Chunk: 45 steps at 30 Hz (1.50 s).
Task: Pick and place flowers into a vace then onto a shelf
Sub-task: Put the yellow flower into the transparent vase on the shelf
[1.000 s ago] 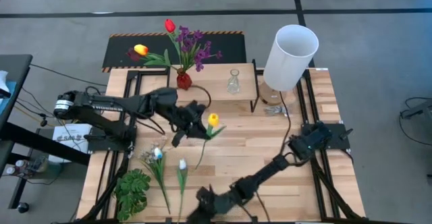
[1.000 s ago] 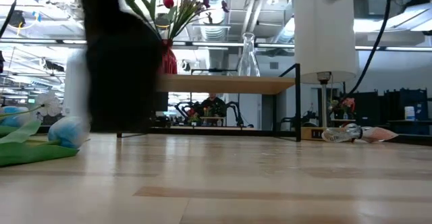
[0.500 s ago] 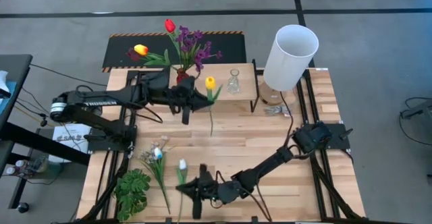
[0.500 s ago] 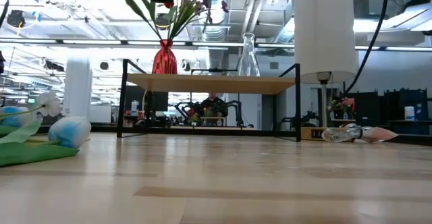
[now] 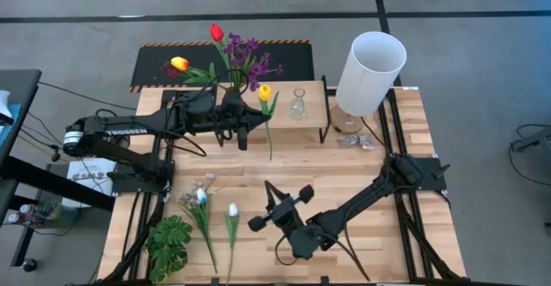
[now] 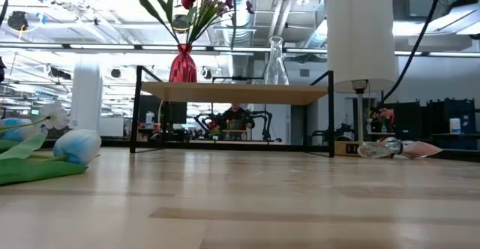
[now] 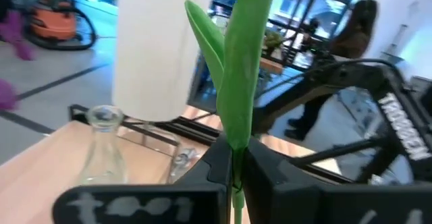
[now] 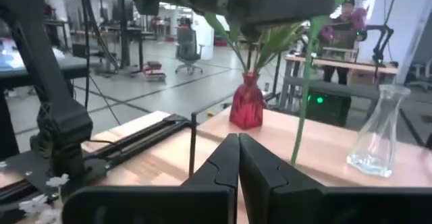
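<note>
Left gripper [image 5: 244, 124] is stretched out over the shelf [image 5: 312, 116], fingers pinched on the green stem of a yellow tulip [image 5: 264, 91], which hangs upright just beside the red vase [image 6: 182, 64] already stuffed with flowers. Clear glass vase [image 5: 298, 105] stands empty on the shelf next to it. Right gripper [image 5: 281, 208] hovers mid-table with fingers pressed together, holding nothing. More flowers [image 5: 205, 205] lie on the wooden table [image 5: 344, 170]; a white cylinder [image 5: 369, 72] stands at the back corner. Busy workshop beyond.
</note>
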### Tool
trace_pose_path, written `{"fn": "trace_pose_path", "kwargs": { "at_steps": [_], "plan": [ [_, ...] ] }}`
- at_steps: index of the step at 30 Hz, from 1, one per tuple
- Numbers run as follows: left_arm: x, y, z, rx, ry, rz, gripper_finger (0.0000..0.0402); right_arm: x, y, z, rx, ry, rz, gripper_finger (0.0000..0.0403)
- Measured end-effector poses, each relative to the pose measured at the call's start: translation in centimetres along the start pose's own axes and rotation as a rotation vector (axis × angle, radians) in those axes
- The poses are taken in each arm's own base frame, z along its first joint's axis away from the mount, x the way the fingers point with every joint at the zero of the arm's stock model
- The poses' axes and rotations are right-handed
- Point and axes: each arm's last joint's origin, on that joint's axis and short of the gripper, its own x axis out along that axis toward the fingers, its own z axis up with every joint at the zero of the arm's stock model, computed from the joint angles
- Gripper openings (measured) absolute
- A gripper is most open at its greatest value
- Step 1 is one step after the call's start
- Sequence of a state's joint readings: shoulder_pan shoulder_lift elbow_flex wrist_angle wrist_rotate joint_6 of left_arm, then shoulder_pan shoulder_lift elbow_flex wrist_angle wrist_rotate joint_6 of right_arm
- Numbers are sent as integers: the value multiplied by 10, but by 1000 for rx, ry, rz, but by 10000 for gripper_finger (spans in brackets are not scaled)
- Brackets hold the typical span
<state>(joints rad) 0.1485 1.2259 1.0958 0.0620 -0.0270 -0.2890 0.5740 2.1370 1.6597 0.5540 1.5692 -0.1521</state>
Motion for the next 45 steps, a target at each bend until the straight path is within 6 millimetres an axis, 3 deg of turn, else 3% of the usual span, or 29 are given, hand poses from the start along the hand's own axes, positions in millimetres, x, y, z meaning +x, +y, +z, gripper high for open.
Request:
{"fn": "trace_pose_path", "kwargs": {
  "at_steps": [10,17,24,30,34,38,45],
  "plan": [
    [-1,-12,-4,44,-63,216,2,24,-14,24,75,2,-55,7],
    [-4,-26,-9,88,-74,295,2,46,-30,46,3,8,-103,34],
    [-7,-41,-13,96,-71,264,2,64,-32,44,-83,17,-142,98],
    [-10,-53,-15,112,-83,255,2,77,-35,41,-21,15,-172,172],
    [-11,-57,-16,110,-79,238,2,80,-35,41,-29,16,-179,200],
    [-13,-63,-18,89,-71,194,2,80,-35,41,-29,16,-177,198],
    [-15,-71,-21,87,-59,150,2,79,-34,41,-20,11,-157,160]
  ]
}}
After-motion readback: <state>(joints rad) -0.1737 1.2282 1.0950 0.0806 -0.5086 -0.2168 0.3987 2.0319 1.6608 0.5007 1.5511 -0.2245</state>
